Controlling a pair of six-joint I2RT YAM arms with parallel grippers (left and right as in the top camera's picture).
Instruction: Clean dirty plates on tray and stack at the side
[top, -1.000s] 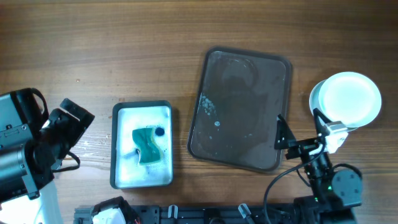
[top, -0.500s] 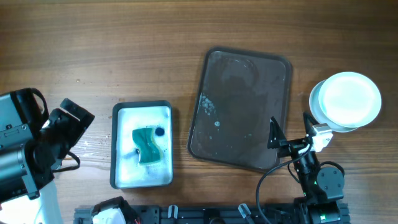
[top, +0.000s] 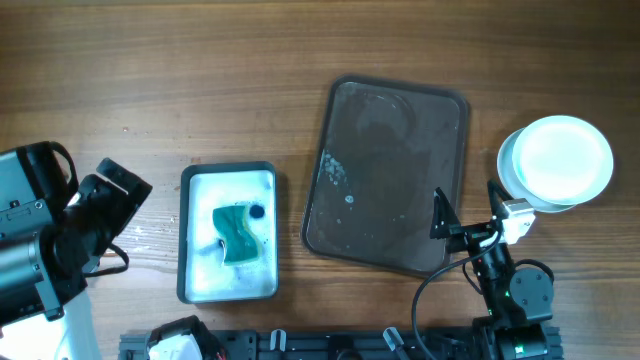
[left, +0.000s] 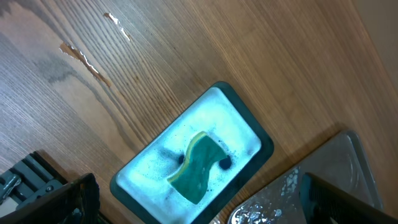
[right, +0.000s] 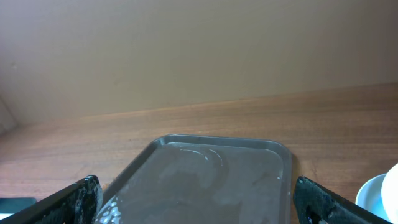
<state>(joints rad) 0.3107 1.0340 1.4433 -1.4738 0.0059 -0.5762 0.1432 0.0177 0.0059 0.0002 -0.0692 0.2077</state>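
Right pincer now at tray's right edge (apparently open)

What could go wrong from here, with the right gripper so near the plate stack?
The open right gripper hangs between the tray rim and the stack of white plates; a sideways swing might knock the stack or catch the rim. Water drops lie on the tray, so it could slide if pushed.
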